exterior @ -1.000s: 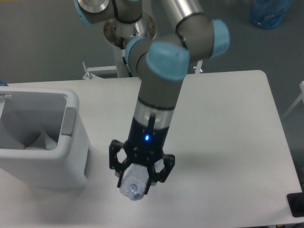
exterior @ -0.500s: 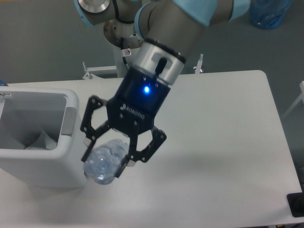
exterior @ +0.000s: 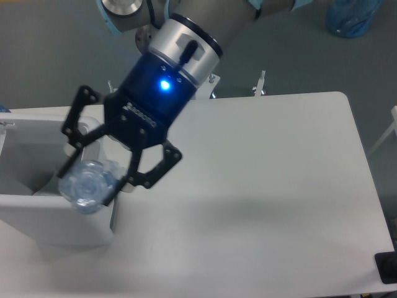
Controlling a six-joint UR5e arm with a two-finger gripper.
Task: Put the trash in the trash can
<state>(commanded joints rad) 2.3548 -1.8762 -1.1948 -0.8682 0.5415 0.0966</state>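
My gripper (exterior: pixel 93 180) is shut on the clear crinkled plastic bottle (exterior: pixel 87 184), holding it high above the table. Seen from the camera, the bottle hangs over the right front rim of the white trash can (exterior: pixel 37 208) at the left. Inside the can a bit of white crumpled paper (exterior: pixel 43 184) shows near the bottom. The gripper body (exterior: pixel 146 118), black with a blue light, partly hides the can's right wall and handle panel.
The white table (exterior: pixel 267 186) stretches to the right of the can. A black object (exterior: pixel 388 267) sits at the table's front right corner. The arm's base post (exterior: pixel 152 37) stands behind the table, and a blue bag (exterior: pixel 350 15) lies on the floor at the far right.
The gripper has risen and swung left with the bottle, from above the table to the right of the can to over the can's right rim.
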